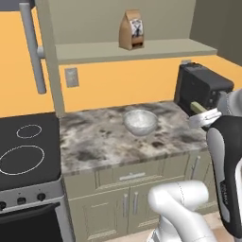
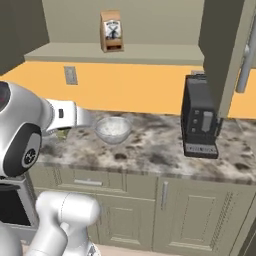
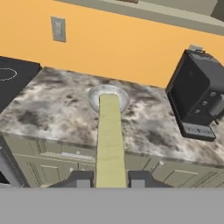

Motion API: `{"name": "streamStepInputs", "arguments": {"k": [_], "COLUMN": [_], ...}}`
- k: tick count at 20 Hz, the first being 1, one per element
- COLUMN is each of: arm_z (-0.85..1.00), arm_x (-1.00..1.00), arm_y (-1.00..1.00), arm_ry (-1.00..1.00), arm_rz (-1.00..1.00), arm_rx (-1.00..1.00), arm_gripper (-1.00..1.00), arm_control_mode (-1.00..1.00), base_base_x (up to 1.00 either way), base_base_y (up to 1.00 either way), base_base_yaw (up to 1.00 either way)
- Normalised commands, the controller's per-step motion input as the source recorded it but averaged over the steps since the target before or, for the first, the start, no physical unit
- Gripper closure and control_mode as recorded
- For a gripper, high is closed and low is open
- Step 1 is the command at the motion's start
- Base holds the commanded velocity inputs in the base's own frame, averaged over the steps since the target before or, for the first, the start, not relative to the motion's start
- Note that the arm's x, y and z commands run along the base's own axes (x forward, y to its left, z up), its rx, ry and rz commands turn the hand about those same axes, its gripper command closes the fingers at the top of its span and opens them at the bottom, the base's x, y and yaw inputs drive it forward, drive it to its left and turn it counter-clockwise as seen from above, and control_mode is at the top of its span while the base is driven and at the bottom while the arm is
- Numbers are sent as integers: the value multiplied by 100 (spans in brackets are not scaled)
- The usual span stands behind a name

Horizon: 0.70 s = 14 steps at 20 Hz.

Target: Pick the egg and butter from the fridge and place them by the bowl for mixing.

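Both claw (image 3: 107, 178) fingers clamp butter (image 3: 109, 140).

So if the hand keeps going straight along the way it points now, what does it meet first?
Likely the bowl. The hand holds the butter between its fingers, and in the hand view the stick's far end lines up with the bowl on the counter. Depth is unclear, so it might reach the counter just short of it.

Butter (image 3: 109, 140): pale yellow stick, clamped in end effector (image 3: 110, 180). Bowl (image 1: 140, 121): silver, upright on counter.
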Motion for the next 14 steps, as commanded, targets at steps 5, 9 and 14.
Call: {"name": "streamStepInputs", "arguments": {"k": [5, 9, 14], "arm_z": [0, 0, 0], "arm_x": [0, 0, 0], "arm_y": [0, 0, 0], "arm_ry": [0, 0, 0], "arm_rz": [0, 0, 0], "arm_rx": [0, 0, 0], "arm_gripper": [100, 100, 100], "arm_control_mode": [100, 100, 100], "base_base_x": [0, 27, 32], "base_base_y": [89, 92, -13], "base_base_yaw": [20, 14, 1]}}
